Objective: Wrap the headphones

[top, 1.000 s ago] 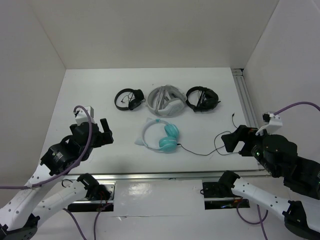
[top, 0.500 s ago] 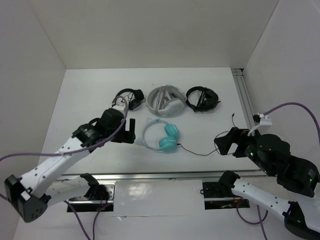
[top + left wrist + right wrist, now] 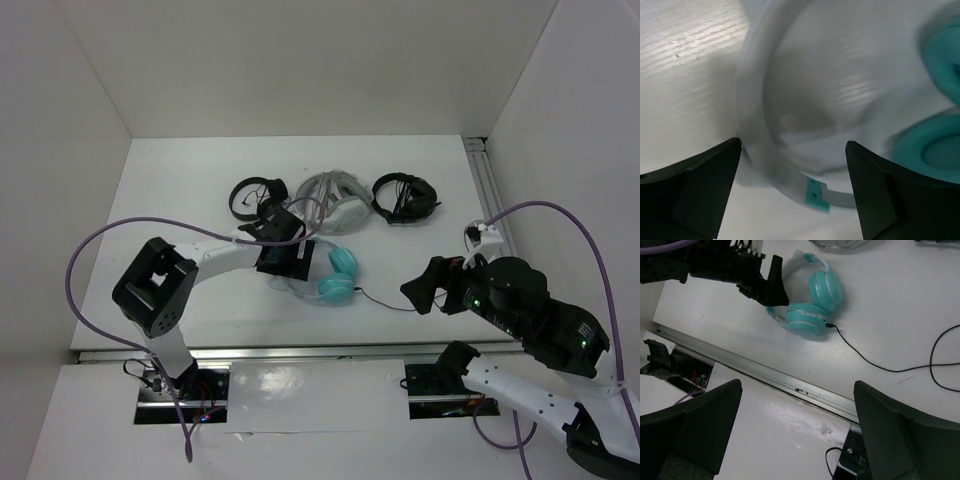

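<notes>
Plainly, the headphones point(image 3: 338, 285) are a light thing. They have a thin white headband point(image 3: 752, 115) that looks springy and likely to flex or twist under a hard pinch. The teal ear cups point(image 3: 805, 322) are padded and soft on the face but firm at the shell. The long black cable point(image 3: 890, 371) is limp and will go wherever it is dragged. The band looks the best place to steady them, or a cup's shell, while the cable is taken near its free end and wound round.

They lie flat on the white counter point(image 3: 190, 190), a little forward of its middle, with the cups towards the right and the band curving to the left. The cable trails from the lower cup off to the right, ending in loose loops.

The left claw point(image 3: 290, 262) is spread wide and sits low over the band. In its wrist view the white arc runs up between the two dark fingers point(image 3: 690, 190). Whether either finger touches it I cannot tell.

The right claw point(image 3: 415, 292) is also spread wide and holds nothing. It hangs to the right of the headphones, well apart from the cups, near the far stretch of the cable.
</notes>
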Robot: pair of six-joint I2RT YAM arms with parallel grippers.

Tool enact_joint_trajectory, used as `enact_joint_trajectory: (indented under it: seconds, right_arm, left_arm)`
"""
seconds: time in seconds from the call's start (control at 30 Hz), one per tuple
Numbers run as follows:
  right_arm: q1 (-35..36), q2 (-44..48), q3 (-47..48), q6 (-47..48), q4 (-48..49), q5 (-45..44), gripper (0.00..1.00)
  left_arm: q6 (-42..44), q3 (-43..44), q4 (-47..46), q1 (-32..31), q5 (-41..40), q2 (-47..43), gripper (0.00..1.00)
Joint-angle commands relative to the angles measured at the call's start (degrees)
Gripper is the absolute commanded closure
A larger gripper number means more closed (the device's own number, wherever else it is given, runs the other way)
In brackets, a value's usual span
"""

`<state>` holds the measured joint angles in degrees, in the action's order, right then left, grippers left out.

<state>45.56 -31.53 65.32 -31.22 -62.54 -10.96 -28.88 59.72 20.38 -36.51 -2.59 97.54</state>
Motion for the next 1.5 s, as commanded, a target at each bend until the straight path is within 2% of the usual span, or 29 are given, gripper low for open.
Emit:
enact_joint_trajectory:
  seconds: [0.0,0.17,0.3,0.47,0.63,0.73,0.83,0.87,0.9,0.97,1.0,1.1,1.13,1.23,1.3,1.47]
  right_arm:
    - [-1.09,1.99,1.21,1.34,3.39,2.96,0.00]
    - [-2.22,3.14,-0.10,1.34,4.71,4.19,0.00]
    - [-2.23,2.52,-0.63,1.87,5.32,4.72,0.00]
    - [-2.76,2.00,-0.63,1.87,5.33,5.25,0.00]
    - [-2.76,2.52,-0.63,1.87,5.33,3.93,0.00]
    - [-2.76,2.52,-0.63,1.87,6.11,4.55,0.00]
    - [-2.76,2.52,-0.63,1.87,6.81,5.68,0.00]
    - [-2.76,2.52,-0.63,1.87,6.82,5.69,0.00]
    - [-2.76,2.52,-0.63,1.87,7.34,5.69,0.00]
    - [-2.76,2.52,-1.16,1.87,7.35,6.22,0.00]
    - [-2.76,2.52,-1.16,1.87,7.35,6.74,0.00]
    - [-3.28,2.52,-1.16,1.87,7.88,6.74,0.00]
    - [-3.29,2.52,-1.16,1.87,7.88,6.74,0.00]
    - [-3.29,2.52,-0.63,2.39,7.88,6.74,0.00]
    - [-3.29,2.52,-0.63,3.09,7.88,6.74,0.00]
    - [-3.29,4.45,-7.21,3.62,15.14,8.06,0.00]
  left_arm:
    - [1.37,2.15,-4.99,2.40,0.57,1.77,0.02]
    - [1.99,1.54,-5.62,3.47,0.56,1.78,0.03]
    - [3.21,0.92,-5.70,3.47,-0.31,-1.47,0.03]
    - [3.22,5.48,-2.37,3.39,-0.22,4.94,0.07]
    - [2.70,4.79,-2.36,2.15,-4.26,5.56,0.26]
    - [1.21,4.17,-1.23,2.15,-8.22,5.56,0.29]
    - [0.41,4.17,-0.70,2.15,-8.92,6.09,0.46]
    - [0.41,4.17,-0.69,2.15,-8.92,6.87,0.59]
    - [0.41,4.17,-0.69,2.15,-9.62,7.75,0.66]
    - [-0.21,3.65,-1.39,2.15,-9.63,9.33,0.69]
    - [-0.21,3.12,-1.40,2.15,-9.63,9.95,0.77]
    - [-0.82,3.12,-2.10,2.15,-9.63,11.79,0.88]
    - [-0.82,2.60,-2.10,2.15,-9.63,11.80,1.00]
    - [-1.88,1.98,-1.32,1.44,-8.92,9.36,1.00]
    - [-5.02,3.37,4.71,-1.35,-11.11,6.45,1.00]
    - [-13.99,6.89,22.22,-9.53,-25.69,-7.85,1.00]
